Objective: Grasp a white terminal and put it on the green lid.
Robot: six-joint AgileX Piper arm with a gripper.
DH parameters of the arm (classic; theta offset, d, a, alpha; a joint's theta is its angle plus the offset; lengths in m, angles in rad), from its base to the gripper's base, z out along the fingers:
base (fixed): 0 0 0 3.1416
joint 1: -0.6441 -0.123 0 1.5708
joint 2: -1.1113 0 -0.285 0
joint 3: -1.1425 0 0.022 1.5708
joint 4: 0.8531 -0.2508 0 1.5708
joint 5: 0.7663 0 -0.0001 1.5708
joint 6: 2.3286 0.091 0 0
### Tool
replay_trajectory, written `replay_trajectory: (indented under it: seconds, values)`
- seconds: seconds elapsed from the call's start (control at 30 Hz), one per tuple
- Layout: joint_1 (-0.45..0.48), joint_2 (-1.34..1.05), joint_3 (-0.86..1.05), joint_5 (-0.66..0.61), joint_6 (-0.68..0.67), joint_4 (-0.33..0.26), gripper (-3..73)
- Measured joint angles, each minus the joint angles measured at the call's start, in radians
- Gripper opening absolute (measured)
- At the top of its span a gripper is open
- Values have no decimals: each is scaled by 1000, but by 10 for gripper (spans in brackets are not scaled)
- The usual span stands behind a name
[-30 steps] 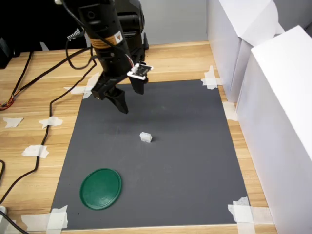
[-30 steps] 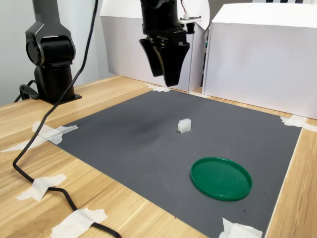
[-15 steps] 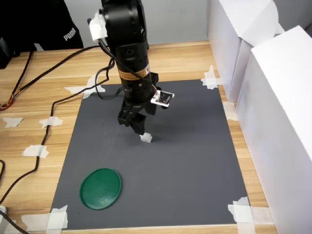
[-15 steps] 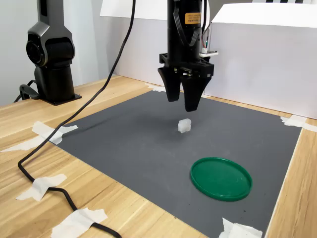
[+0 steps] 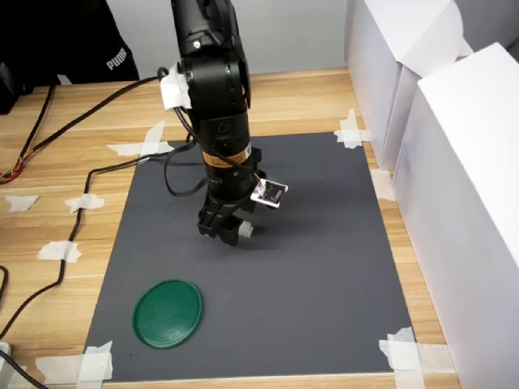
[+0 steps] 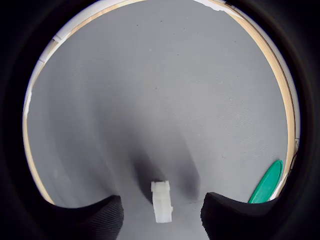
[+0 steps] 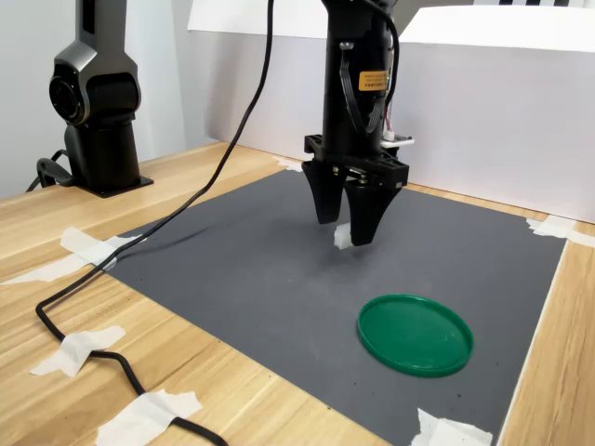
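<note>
We see the white terminal (image 6: 162, 201) lying on the grey mat (image 5: 324, 267), squarely in the gap between the 2 fingers of the hand (image 7: 346, 229). In the wrist view it sits midway between the 2 dark fingertips (image 6: 95, 216), with bare mat showing on either side of it, so neither finger touches it. In the second exterior view only a sliver of the terminal (image 7: 341, 237) shows between the fingers, whose tips reach down to about the level of the mat. In the first exterior view the terminal (image 5: 246, 229) peeks out just beside the fingers, on the first exterior view's right.

The hand is spread fairly wide around the piece and holds nothing; whether its tips actually rest on the mat we cannot tell for sure from these angles.

The green lid (image 7: 415, 333) lies flat on the same mat, well apart from the terminal, toward the near edge in both exterior views; in the wrist view only a slice of it (image 6: 266, 183) shows at the rim of the picture.

The mat is taped at its corners to the wooden counter (image 5: 300, 97), and a black cable (image 7: 84, 321) trails across the wood. White boxes (image 5: 454, 162) stand along the first exterior view's right.
</note>
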Motion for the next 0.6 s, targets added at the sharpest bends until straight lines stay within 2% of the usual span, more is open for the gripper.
replay_trajectory:
  seconds: [0.37,0.47,0.6]
  values:
    - [0,19,0,2,16,-14,643]
    - [0,19,0,3,16,-14,606]
    - [0,19,0,10,16,-14,498]
